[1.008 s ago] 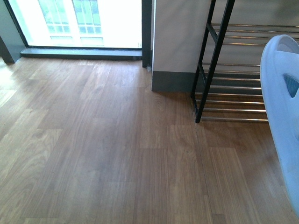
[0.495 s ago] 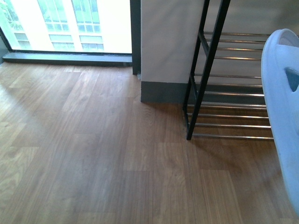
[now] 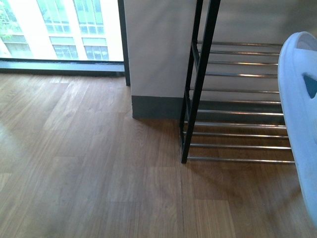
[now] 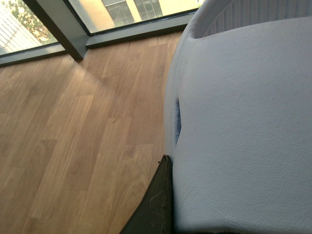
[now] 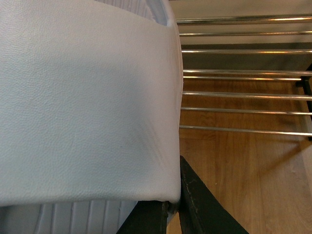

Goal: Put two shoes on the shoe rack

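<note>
Item 1, right gripper [image 5: 173,207]: dark fingers closed on the strap edge of the right slide [image 5: 83,107], pale blue rubber.
Item 2, left gripper [image 4: 165,195]: one finger visible against the strap of the left slide [image 4: 243,136]; the other is hidden, grip judged closed.
Location: both slides aloft over the wood floor [image 3: 99,173], the right one just before the shoe rack [image 3: 198,99].
Progress: no shoe on the visible chrome bars; both placements judged outstanding.
Orientation: in the front view the right slide's long axis runs near upright; toe end undetermined.
</note>
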`<action>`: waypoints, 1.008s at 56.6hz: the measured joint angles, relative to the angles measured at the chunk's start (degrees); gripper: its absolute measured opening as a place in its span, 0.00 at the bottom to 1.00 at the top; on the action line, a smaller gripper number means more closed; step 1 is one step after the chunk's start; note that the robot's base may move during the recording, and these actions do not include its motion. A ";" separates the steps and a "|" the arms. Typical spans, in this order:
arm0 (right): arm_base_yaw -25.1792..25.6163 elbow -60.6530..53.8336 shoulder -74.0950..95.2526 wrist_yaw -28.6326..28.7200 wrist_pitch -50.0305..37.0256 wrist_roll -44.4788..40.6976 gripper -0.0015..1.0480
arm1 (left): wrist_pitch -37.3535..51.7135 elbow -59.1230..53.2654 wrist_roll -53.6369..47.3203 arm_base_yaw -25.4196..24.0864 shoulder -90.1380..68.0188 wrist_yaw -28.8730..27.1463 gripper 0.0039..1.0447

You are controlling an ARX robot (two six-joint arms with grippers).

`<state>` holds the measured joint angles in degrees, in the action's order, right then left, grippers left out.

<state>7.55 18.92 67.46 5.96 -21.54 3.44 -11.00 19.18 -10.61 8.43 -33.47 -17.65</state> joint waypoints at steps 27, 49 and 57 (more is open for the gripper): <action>-0.02 0.00 0.09 0.04 0.00 0.00 0.01 | 0.00 0.00 -0.02 0.00 -0.07 -0.04 0.01; -0.15 -2.58 1.60 -1.75 -9.60 1.33 0.01 | 0.00 0.00 0.00 0.00 -0.07 -0.04 0.01; -0.13 -4.63 0.83 -1.51 -19.80 2.01 0.01 | 0.00 0.00 -0.02 0.00 -0.07 -0.07 0.01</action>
<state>7.42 14.28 68.29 4.45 -41.34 5.45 -11.00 19.18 -10.63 8.43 -33.54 -17.72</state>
